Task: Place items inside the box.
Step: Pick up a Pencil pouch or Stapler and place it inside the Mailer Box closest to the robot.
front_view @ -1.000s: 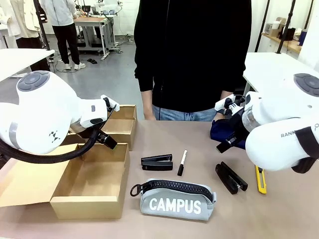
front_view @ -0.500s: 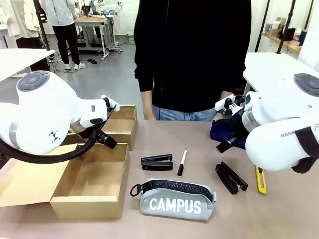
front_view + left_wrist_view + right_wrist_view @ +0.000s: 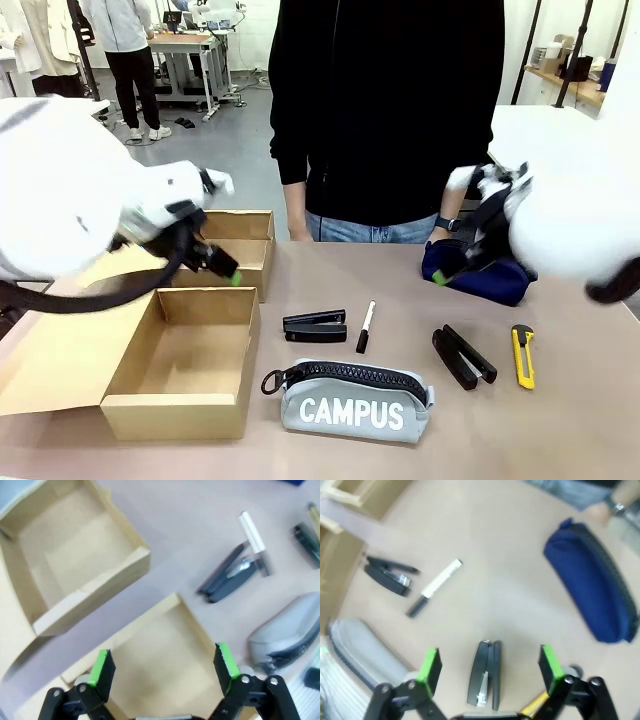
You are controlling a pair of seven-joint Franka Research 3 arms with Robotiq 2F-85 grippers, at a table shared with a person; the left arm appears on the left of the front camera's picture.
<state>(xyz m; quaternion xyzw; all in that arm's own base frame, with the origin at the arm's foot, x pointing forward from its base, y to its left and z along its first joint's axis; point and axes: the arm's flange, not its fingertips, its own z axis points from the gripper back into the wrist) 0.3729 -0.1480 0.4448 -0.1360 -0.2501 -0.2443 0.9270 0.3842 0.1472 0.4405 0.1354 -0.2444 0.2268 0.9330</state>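
Grey CAMPUS pouch (image 3: pixel 358 398) beside cardboard box (image 3: pixel 180 408)

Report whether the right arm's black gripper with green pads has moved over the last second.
Yes. In the front view the right gripper has lifted up against the still navy fabric zip pouch, more of which now shows.

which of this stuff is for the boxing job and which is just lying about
For the job: large open box, grey CAMPUS pouch, navy pouch, black stapler, second black stapler, black-and-white marker, yellow utility knife.
Just there: smaller cardboard tray behind it, white side table.
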